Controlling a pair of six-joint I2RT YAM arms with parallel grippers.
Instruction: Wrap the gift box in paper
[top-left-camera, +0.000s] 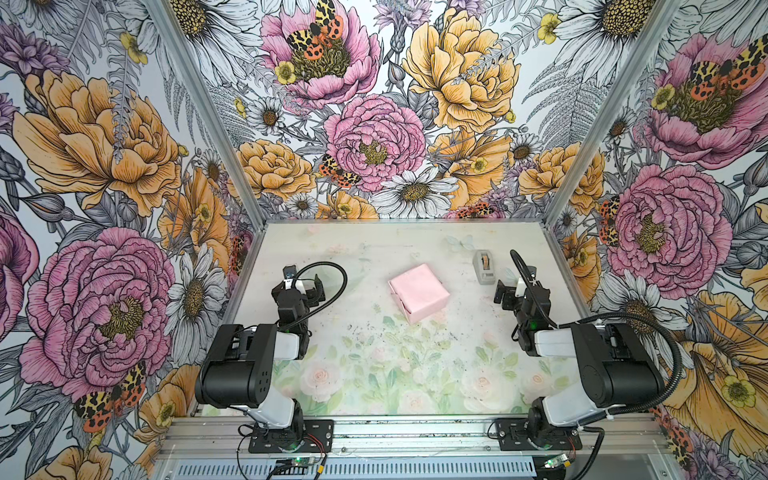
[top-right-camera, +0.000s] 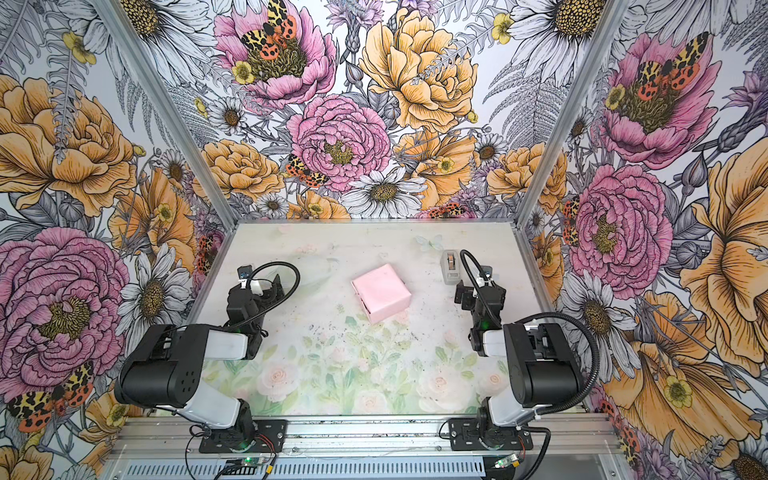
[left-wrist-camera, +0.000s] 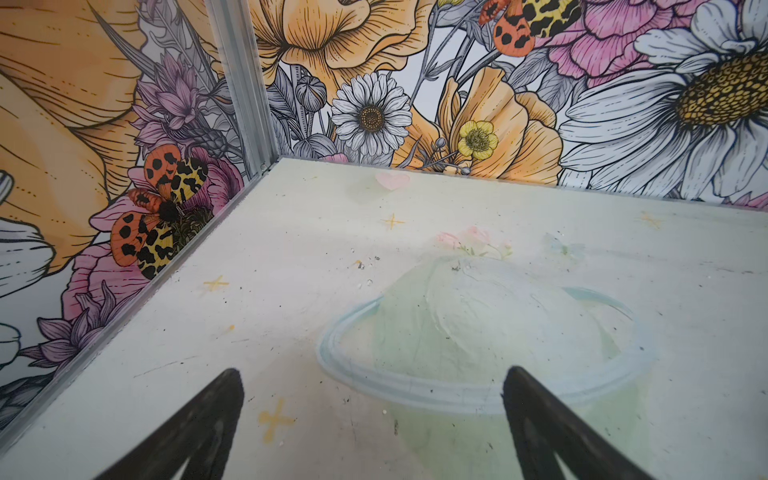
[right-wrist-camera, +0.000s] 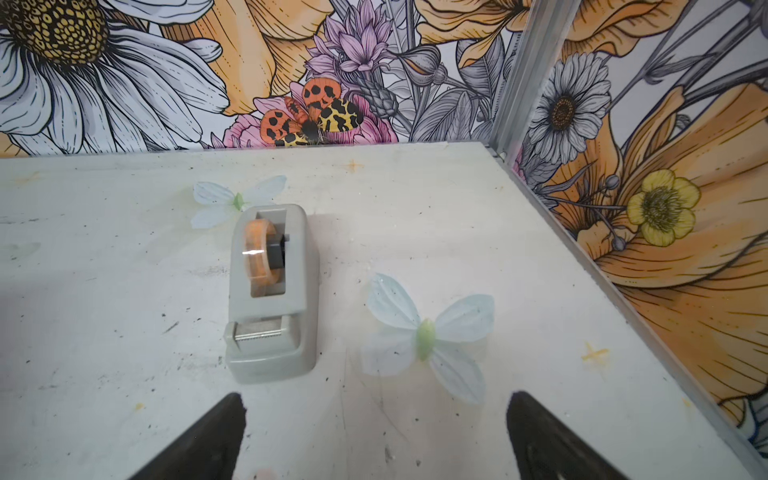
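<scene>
Centrally, box (top-left-camera: 419, 292) sits btwn left hand (left-wrist-camera: 372, 370), right hand (right-wrist-camera: 375, 395).

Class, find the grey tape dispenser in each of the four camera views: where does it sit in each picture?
Top view: the tape dispenser stands right of centre, at the far right of the table.
Top view: tape dispenser nearer the picture's middle.
Left wrist: not in it.
Right wrist: tape dispenser left of centre, cutter toward the camera.
Shared landmark: the pale printed butterfly just beyond it.
</scene>
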